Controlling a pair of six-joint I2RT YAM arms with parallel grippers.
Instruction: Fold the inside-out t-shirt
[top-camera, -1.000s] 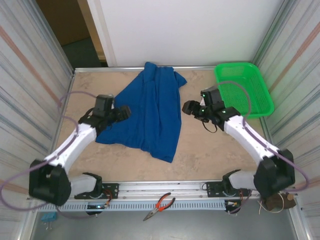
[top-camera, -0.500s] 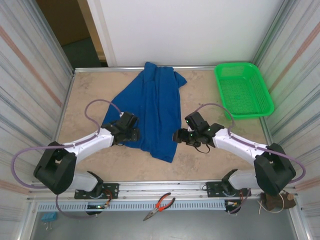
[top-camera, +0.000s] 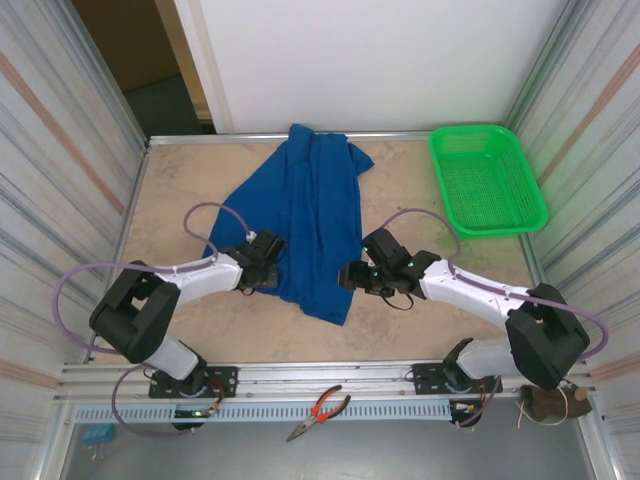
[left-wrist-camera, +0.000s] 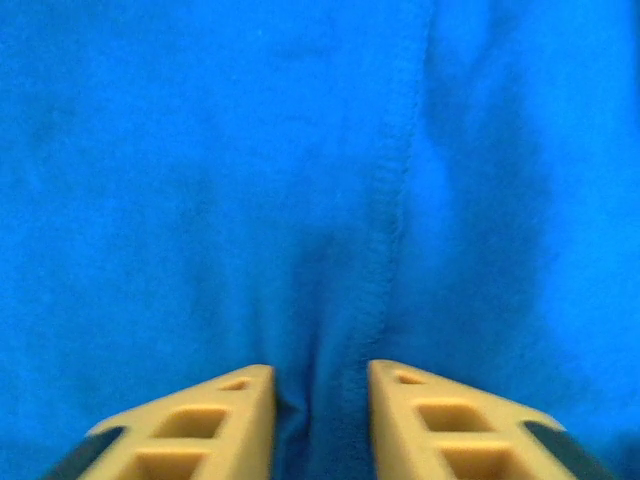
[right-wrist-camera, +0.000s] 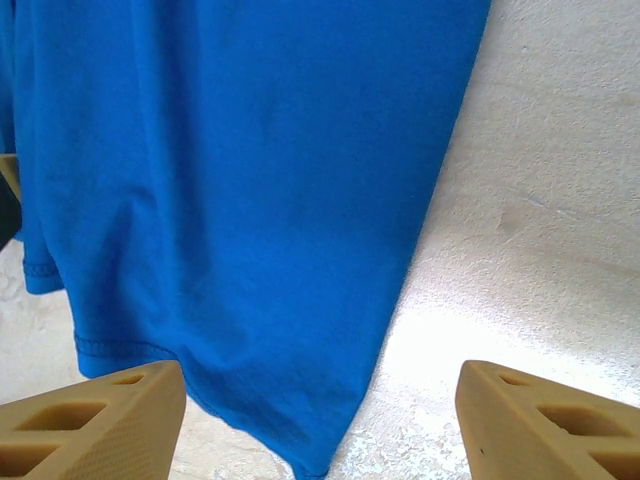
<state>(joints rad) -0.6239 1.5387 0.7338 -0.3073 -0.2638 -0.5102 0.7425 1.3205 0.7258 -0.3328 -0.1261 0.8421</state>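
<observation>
The left pincer (left-wrist-camera: 320, 378) is nearly closed, and its two tan fingers (left-wrist-camera: 215, 420) pinch a raised fold of blue cloth between them. A stitched seam runs up the cloth from that fold. In the overhead view this pincer sits low on the left edge of the t-shirt (top-camera: 312, 205), near its front end, with the left arm stretched almost flat across the desk (top-camera: 190, 185).

The right pincer (right-wrist-camera: 320, 372) stands partly open and holds nothing. Its fingers show at the two lower corners of the wrist view. Between them lies the t-shirt's front corner, with a stitched hem along one edge and bare desk to the right of the cloth. The fingers do not touch the desk. From above, this pincer (top-camera: 352, 277) is just beside the right edge of the t-shirt, near that same front corner, and points toward the cloth.

The t-shirt lies in the middle of the desk as a long, loosely bunched strip. It runs from the back edge toward the front and widens to the left about halfway down.

A green mesh basket (top-camera: 488, 185) sits in the back right corner, well apart from the t-shirt. Red-handled pliers (top-camera: 320, 408) lie on the metal rail in front of the arm bases.
</observation>
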